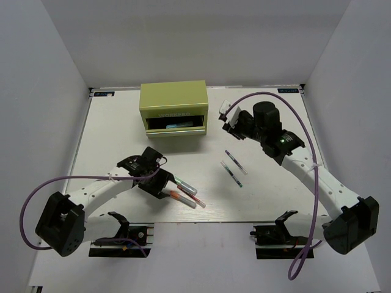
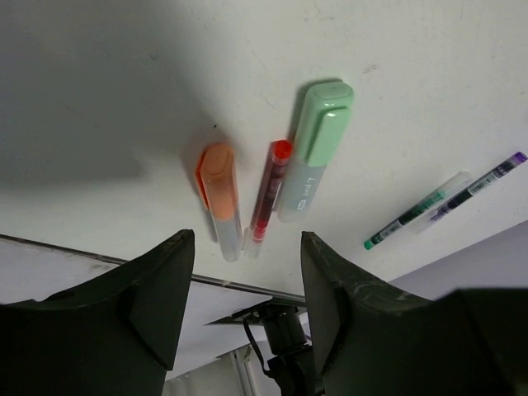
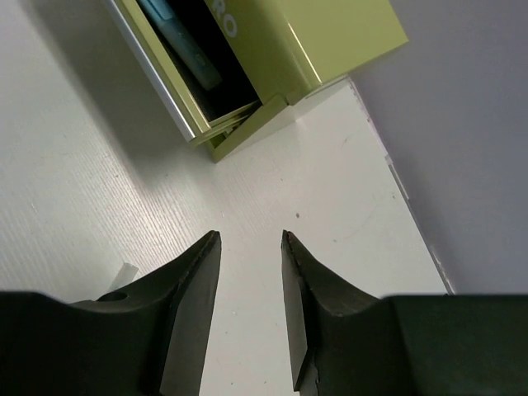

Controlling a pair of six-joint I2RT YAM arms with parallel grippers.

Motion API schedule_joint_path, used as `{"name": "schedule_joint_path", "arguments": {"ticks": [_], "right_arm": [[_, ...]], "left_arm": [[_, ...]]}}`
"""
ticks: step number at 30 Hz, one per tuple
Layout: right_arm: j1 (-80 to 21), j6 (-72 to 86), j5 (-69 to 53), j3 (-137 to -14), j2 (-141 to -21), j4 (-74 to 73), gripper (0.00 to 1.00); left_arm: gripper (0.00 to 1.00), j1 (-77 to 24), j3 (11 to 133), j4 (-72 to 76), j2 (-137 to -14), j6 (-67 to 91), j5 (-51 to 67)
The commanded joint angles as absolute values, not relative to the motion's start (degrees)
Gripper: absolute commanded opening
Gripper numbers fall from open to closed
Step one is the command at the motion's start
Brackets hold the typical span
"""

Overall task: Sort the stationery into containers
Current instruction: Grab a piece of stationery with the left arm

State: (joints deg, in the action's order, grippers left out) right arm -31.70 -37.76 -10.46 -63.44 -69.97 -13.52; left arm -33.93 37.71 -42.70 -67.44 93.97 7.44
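Observation:
An olive-green tool chest [image 1: 173, 101] stands at the back, its lower drawer [image 1: 177, 130] pulled open with a blue marker [image 1: 178, 126] inside; the right wrist view shows the chest [image 3: 330, 41] and the blue marker [image 3: 188, 51]. A green marker [image 2: 316, 148], thin red pen [image 2: 268, 194] and orange marker [image 2: 219, 198] lie side by side just ahead of my open, empty left gripper [image 2: 246, 239], which is low over the table [image 1: 164, 184]. Two thin dark pens [image 1: 233, 166] lie mid-table. My right gripper [image 3: 252, 235] is open and empty, right of the chest [image 1: 227, 119].
The table's near edge [image 2: 124, 266] runs just in front of the three pens by my left gripper. The two thin pens also show at the right of the left wrist view [image 2: 445, 202]. White walls enclose the table on three sides.

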Motion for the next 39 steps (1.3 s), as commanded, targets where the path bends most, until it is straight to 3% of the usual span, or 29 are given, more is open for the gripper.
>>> {"name": "schedule_joint_path", "arguments": {"ticks": [1,12,29,30,34,39], "right_arm": [[-31.20,-36.21,-9.93,-63.54,-66.45,-12.91,0.42],[-30.32,-33.14,-13.44,-61.18,-64.16,-10.81,0.43],[-29.44,-32.26,-15.47,-54.59,-59.15,-10.64,0.43],[-29.44,-32.17,-15.73,-54.49,-58.89,-11.16,0.43],[-29.62,-32.17,-15.91,-53.79,-58.62,-11.16,0.43],[-29.44,-32.08,-16.52,-53.44,-58.36,-10.73,0.43]], "left_arm": [[0.65,-34.19,38.23,-41.23,-68.73,92.46,7.90],[0.58,-35.95,35.51,-44.65,-67.85,94.66,7.12],[0.57,-39.37,38.58,-34.37,-84.72,96.33,7.99],[0.54,-39.37,39.28,-33.84,-85.51,96.33,8.00],[0.24,-40.52,40.52,-35.06,-87.36,96.33,8.00],[0.10,-41.66,39.29,-38.13,-80.79,96.33,6.77]]}}
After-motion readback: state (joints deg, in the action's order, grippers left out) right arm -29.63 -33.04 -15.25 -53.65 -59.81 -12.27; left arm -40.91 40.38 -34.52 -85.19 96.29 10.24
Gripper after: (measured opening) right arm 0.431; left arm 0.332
